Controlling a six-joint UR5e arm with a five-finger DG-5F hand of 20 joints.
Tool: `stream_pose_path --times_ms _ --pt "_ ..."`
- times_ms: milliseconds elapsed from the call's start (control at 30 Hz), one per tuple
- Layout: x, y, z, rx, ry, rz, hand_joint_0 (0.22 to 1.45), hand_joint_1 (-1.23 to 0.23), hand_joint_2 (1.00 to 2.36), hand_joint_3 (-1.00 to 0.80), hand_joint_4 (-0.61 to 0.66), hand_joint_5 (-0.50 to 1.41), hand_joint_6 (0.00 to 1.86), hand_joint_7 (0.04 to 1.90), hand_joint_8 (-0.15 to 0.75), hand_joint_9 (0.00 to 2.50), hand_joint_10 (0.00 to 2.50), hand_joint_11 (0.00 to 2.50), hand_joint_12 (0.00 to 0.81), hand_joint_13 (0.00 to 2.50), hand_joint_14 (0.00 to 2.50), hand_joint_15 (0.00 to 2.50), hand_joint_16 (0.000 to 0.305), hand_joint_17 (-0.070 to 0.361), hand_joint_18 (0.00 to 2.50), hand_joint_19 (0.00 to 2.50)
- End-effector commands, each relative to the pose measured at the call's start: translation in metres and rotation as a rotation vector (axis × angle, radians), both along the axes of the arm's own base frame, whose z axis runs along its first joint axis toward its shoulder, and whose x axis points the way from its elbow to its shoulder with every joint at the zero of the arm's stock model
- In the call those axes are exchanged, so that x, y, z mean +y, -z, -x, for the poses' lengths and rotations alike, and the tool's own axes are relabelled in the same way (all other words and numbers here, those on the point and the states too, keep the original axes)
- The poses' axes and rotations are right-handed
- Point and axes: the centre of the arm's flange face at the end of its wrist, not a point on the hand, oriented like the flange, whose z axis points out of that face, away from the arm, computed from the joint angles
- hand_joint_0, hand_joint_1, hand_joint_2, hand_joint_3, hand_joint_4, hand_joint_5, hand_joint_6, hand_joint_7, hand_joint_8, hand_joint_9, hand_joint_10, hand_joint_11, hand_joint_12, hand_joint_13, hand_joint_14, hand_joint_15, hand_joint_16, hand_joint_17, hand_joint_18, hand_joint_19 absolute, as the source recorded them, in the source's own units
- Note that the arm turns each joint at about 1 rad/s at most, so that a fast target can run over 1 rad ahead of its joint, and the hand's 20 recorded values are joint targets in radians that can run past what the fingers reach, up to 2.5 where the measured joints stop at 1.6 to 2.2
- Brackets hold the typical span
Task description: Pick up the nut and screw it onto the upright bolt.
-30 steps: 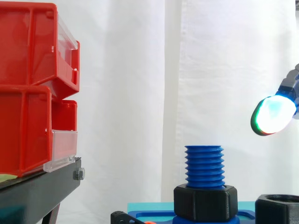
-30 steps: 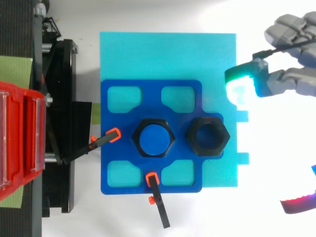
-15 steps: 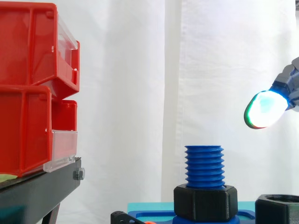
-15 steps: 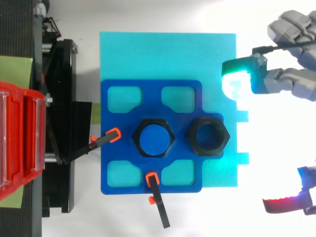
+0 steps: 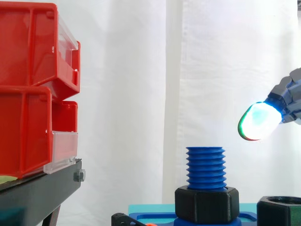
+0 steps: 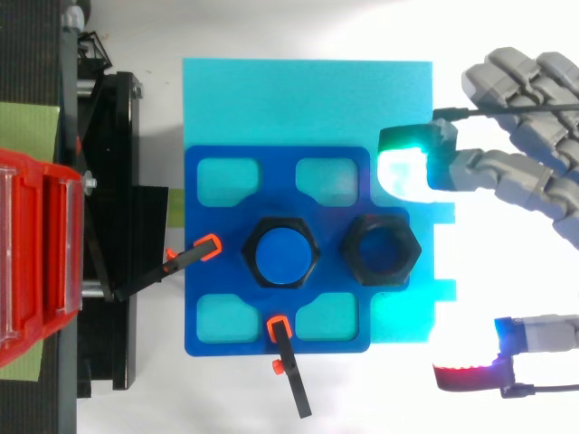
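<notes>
The bolt point(image 5: 205, 167) is matt blue plastic with a ridged thread. The loose nut point(image 6: 381, 250) is matt black plastic. The red bins point(image 5: 28, 94) are glossy plastic with clear fronts. The curtain point(image 5: 141, 70) is creased white cloth. The hand point(image 6: 520, 172) has smooth grey shells.

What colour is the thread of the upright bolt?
Blue. The bolt shows best in the side view.

The black hexagonal nut point(image 6: 381, 250) lies flat, hole upward, on the dark blue plate point(image 6: 204, 271), just beside the bolt point(image 5: 205, 168) without touching it. The bolt is blue, coarsely threaded and upright, with a black hexagonal collar point(image 5: 207, 203) around its foot.
</notes>
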Motion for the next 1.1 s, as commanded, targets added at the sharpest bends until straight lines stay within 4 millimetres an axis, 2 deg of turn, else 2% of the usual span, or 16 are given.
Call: stream_pose_path --times_ms 0,33,167,733,900,1067 --pt "0.007 0.010 -0.002 0.008 0.009 0.008 0.33 -0.78 1.00 -0.50 0.05 -0.30 0.50 0.57 0.208 0.00 0.00 0.00 0.393 0.00 0.00 0.00 0.065 0.147 0.00 0.00" --pt "0.011 0.015 -0.003 0.007 0.012 0.006 0.33 -0.78 1.00 -0.50 0.04 -0.30 0.50 0.57 0.208 0.00 0.00 0.00 0.394 0.00 0.00 0.00 0.066 0.148 0.00 0.00" --pt "0.019 0.014 -0.004 -0.023 0.029 -0.010 0.32 -0.77 1.00 -0.50 0.04 -0.30 0.50 0.57 0.211 0.00 0.00 0.00 0.395 0.00 0.00 0.00 0.066 0.149 0.00 0.00" --pt "0.026 0.014 0.001 -0.027 0.097 -0.017 0.33 -0.72 1.00 -0.50 0.07 -0.30 0.50 0.58 0.221 0.00 0.00 0.00 0.403 0.00 0.00 0.00 0.066 0.149 0.00 0.00" --pt "0.033 0.027 0.000 -0.036 0.137 -0.029 0.34 -0.72 1.00 -0.50 0.08 -0.30 0.50 0.58 0.224 0.00 0.00 0.00 0.403 0.00 0.00 0.00 0.066 0.148 0.00 0.00" --pt "0.040 0.027 -0.002 -0.070 0.158 -0.053 0.34 -0.71 1.00 -0.50 0.08 -0.30 0.50 0.59 0.227 0.00 0.00 0.00 0.403 0.00 0.00 0.00 0.066 0.148 0.00 0.00"
